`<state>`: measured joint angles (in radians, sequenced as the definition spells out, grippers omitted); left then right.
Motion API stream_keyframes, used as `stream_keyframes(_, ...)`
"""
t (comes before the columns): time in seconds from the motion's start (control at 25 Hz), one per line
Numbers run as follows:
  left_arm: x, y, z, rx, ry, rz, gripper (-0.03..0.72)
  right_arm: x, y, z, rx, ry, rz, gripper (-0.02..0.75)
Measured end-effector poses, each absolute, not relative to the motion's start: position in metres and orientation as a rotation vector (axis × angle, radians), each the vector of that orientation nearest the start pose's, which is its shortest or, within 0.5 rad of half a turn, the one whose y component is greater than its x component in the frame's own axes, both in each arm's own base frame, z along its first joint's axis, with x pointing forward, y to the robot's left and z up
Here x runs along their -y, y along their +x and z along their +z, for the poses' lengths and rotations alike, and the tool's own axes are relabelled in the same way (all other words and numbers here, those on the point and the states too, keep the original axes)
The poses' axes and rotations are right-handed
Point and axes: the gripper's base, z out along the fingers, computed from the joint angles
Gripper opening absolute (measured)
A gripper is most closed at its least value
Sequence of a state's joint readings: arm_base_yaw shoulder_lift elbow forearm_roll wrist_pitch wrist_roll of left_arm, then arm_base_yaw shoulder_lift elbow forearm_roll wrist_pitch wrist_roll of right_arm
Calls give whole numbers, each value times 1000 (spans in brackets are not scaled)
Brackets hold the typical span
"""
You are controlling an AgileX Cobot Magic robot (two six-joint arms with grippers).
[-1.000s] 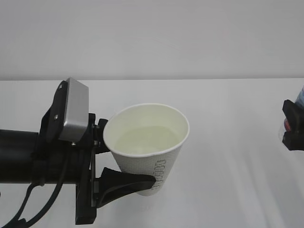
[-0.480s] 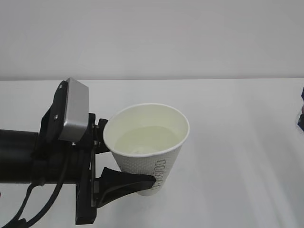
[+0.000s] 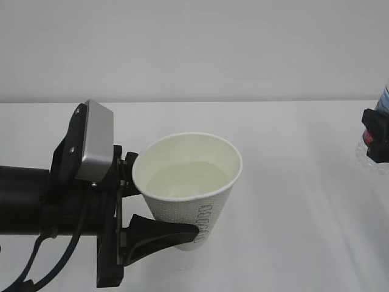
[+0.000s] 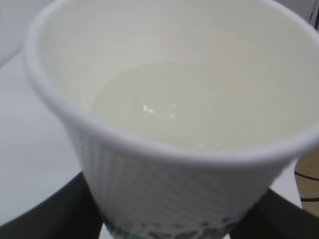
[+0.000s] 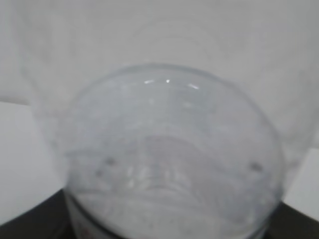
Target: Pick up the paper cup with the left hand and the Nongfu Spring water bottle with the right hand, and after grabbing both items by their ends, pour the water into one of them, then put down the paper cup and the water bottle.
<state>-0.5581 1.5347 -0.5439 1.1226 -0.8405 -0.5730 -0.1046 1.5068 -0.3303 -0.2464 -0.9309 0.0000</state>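
Note:
The white paper cup (image 3: 194, 201) stays upright above the table, with my left gripper (image 3: 161, 204) shut on its lower part. A black finger (image 3: 164, 234) curves round its base. Water (image 4: 189, 104) lies still in the cup, which fills the left wrist view (image 4: 169, 189). At the far right edge my right gripper (image 3: 378, 139) is shut on the clear water bottle (image 3: 384, 100), most of which is cut off by the frame. In the right wrist view the bottle (image 5: 169, 149) fills the picture, with dark fingers (image 5: 45, 219) at the bottom corners.
A white table (image 3: 292, 182) stretches between the two grippers. A plain grey wall (image 3: 194, 48) rises behind it. The left arm's grey box module (image 3: 97, 143) sits left of the cup.
The right gripper with the bottle slid almost out of view to the right, then came back a little higher. The left gripper and the cup have not moved.

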Motion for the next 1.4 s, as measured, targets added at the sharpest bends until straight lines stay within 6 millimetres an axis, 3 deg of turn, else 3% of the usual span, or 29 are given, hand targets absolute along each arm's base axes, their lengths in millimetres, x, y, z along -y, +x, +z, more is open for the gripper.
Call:
stream_keyframes(0.44,190,190,193,-1537,1291,-846,490,8,256,159,-1761,-171,18,442)
stream_keyframes(0.96,190,192,196,-1540,1235,-866,490,8,258,161,-1731,-169,24,442)
stream_keyframes(1.4,190,200,200,-1543,1120,-840,490,3,244,155,-1725,-194,57,441)
